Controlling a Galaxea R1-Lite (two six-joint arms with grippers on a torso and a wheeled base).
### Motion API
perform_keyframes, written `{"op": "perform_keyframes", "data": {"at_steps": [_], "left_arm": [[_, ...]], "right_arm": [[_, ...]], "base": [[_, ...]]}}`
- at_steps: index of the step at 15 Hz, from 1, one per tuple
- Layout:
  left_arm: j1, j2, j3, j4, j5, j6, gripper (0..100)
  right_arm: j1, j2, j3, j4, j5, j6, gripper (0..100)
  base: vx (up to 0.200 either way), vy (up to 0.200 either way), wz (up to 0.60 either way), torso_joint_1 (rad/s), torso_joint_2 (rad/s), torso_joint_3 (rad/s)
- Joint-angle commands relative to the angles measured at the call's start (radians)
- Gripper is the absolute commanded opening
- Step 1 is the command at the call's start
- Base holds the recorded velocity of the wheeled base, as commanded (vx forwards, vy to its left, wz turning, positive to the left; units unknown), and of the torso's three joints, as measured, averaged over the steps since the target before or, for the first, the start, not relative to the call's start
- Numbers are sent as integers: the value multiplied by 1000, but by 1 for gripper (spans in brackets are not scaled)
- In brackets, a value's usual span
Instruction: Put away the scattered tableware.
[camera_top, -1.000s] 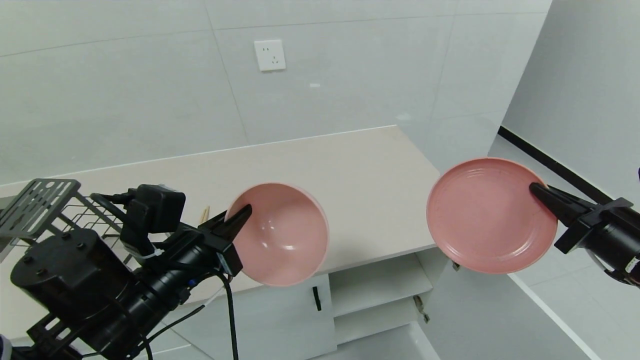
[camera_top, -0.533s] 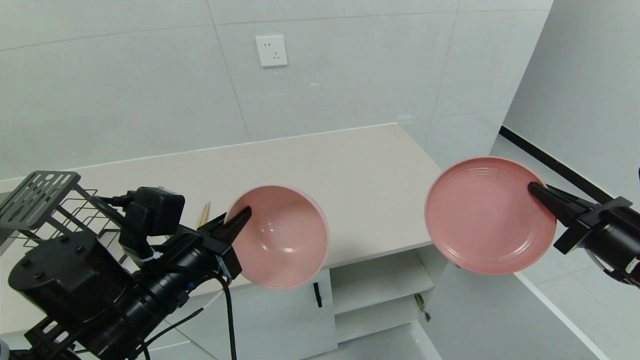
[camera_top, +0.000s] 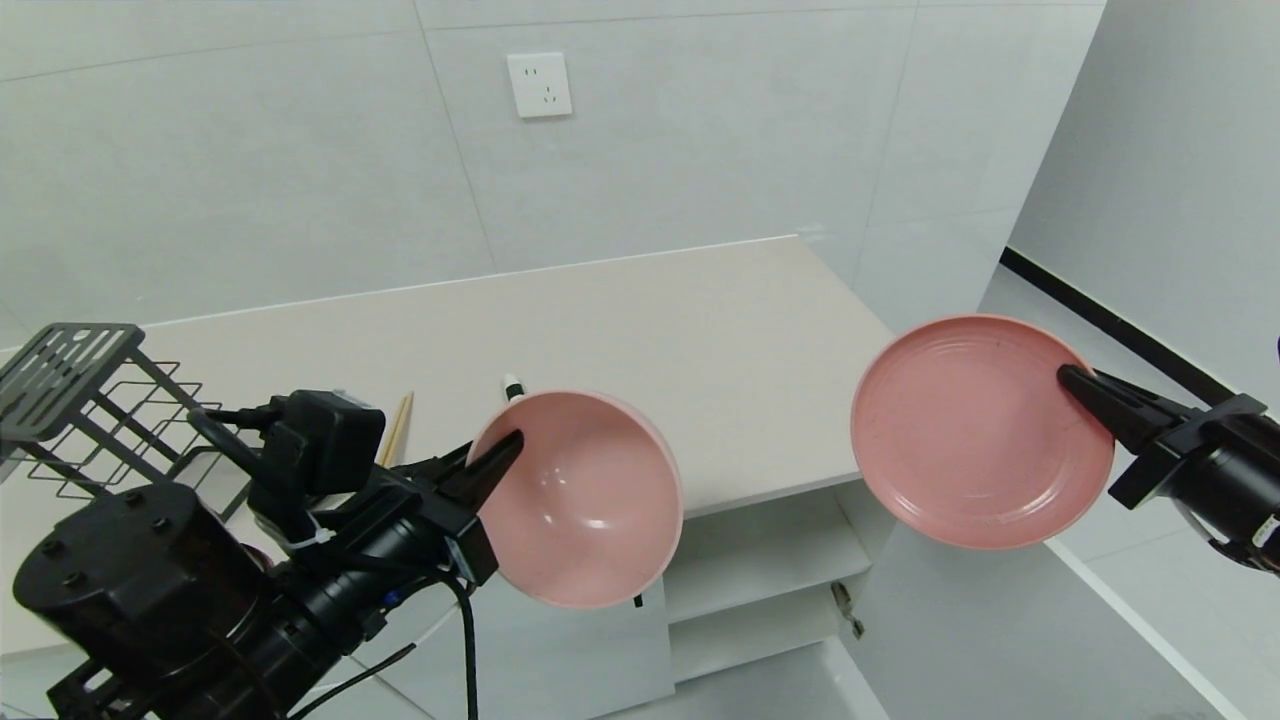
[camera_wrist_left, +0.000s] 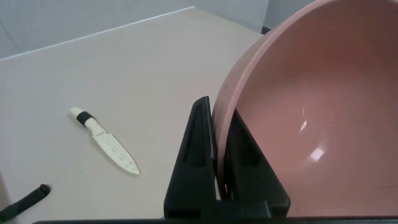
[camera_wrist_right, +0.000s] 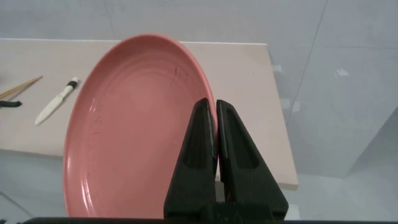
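I'm gripping the pink bowl (camera_top: 590, 500) by its rim with the left gripper (camera_top: 512, 440), jaws clamped on it, tilted over the front edge of the counter (camera_top: 650, 320). The right gripper (camera_top: 1068, 375) is pinching the pink plate (camera_top: 975, 430) off the counter's right end. Farther back, a knife (camera_wrist_left: 106, 142) and chopsticks (camera_top: 397, 428) are lying on the counter.
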Motion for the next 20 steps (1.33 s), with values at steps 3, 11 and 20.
{"op": "perform_keyframes", "data": {"at_steps": [3,11,20], "left_arm": [[-2,-4,5,-1,0,-1,0],[-2,0,8,-1,0,-1,0],[-2,0,11,-1,0,-1,0]], "right_arm": [[0,2,1,-2,1,-30,0],[0,6,1,-2,1,-33,0],[0,9,1,-2,1,-33,0]], "base": [[0,0,0,-113,235,118],[0,0,0,-142,289,143],[0,0,0,-230,455,219]]}}
